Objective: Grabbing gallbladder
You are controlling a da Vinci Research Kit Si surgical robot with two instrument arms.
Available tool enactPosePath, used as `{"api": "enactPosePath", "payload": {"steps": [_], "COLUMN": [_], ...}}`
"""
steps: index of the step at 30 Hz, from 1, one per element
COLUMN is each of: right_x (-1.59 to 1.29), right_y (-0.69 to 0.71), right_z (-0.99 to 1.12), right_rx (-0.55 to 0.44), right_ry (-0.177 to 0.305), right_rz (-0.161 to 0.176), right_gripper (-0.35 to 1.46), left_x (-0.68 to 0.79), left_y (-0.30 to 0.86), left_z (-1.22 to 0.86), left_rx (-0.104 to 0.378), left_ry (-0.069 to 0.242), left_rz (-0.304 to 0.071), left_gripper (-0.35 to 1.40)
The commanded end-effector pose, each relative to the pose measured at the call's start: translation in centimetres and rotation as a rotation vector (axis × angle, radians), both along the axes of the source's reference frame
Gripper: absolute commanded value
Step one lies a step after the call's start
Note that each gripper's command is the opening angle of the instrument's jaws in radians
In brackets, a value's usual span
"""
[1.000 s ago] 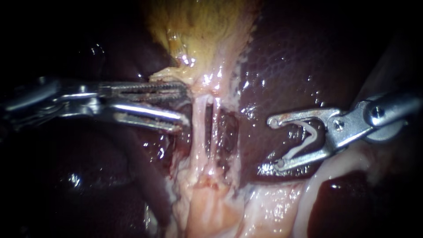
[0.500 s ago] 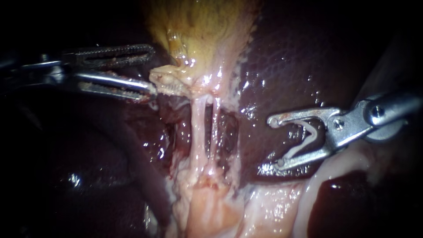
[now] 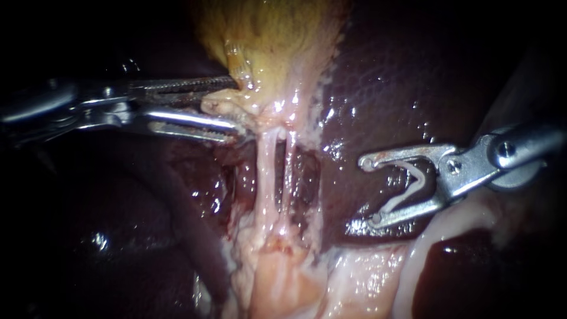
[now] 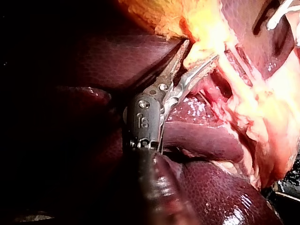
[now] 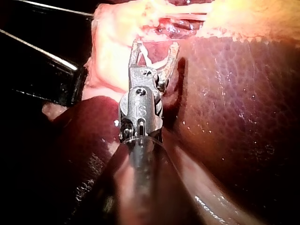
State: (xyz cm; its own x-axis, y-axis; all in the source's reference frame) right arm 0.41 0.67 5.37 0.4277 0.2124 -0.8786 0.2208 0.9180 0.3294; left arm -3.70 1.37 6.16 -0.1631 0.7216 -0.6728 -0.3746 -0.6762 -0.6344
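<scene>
Liver: dark, glossy, on both sides.
Gallbladder: yellowish, far centre, narrowing to a pale flap.
Left instrument: end effector narrowly parted, jaws straddling that flap, not closed on it.
Right instrument: over the liver at right; end effector wide.
Two pale tubes: centre, running nearward from the gallbladder.
Clip: white, V-shaped, gripped between the right instrument's jaws.
</scene>
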Motion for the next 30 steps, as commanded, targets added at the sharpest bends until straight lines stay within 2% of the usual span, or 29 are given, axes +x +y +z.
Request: {"api": "enactPosePath", "payload": {"steps": [1, 2, 8, 9, 13, 15, 21, 23, 26, 30], "right_x": [0.0, 0.0, 0.0, 0.0, 0.0, -0.01, -0.01, -0.01, -0.01, -0.01], "right_y": [0.0, 0.0, 0.0, 0.0, 0.0, 0.0, 0.0, 0.0, 0.0, 0.0], "right_z": [0.0, 0.0, 0.0, 0.0, 0.0, 0.0, 0.0, 0.0, 0.0, 0.0], "right_rx": [0.0, 0.0, 0.0, 0.0, 0.0, 0.0, 0.0, 0.0, 0.0, 0.0], "right_ry": [0.0, 0.0, 0.0, 0.0, 0.001, 0.001, 0.001, 0.001, 0.001, 0.001], "right_rz": [0.0, 0.0, -0.001, -0.001, -0.001, -0.001, -0.001, -0.001, -0.001, -0.001], "right_gripper": [0.47, 0.47, 0.47, 0.47, 0.47, 0.47, 0.47, 0.47, 0.47, 0.47], "left_x": [0.0, 0.0, 0.01, 0.02, 0.06, 0.09, 0.18, 0.25, 0.38, 0.57], "left_y": [0.01, 0.01, 0.04, 0.04, 0.03, 0.0, -0.02, 0.02, 0.15, 0.32], "left_z": [0.0, 0.0, 0.04, 0.05, 0.03, -0.02, -0.25, -0.34, -0.5, -0.7], "left_rx": [0.002, 0.002, 0.007, 0.008, 0.018, 0.028, 0.063, 0.069, 0.079, 0.081], "left_ry": [0.001, 0.001, 0.014, 0.016, 0.031, 0.033, 0.031, 0.028, 0.027, 0.016], "left_rz": [-0.001, -0.001, 0.01, 0.012, 0.034, 0.057, 0.081, 0.084, 0.088, 0.061], "left_gripper": [0.09, 0.0, -0.16, -0.33, -0.35, -0.35, -0.35, -0.35, -0.35, -0.35]}}
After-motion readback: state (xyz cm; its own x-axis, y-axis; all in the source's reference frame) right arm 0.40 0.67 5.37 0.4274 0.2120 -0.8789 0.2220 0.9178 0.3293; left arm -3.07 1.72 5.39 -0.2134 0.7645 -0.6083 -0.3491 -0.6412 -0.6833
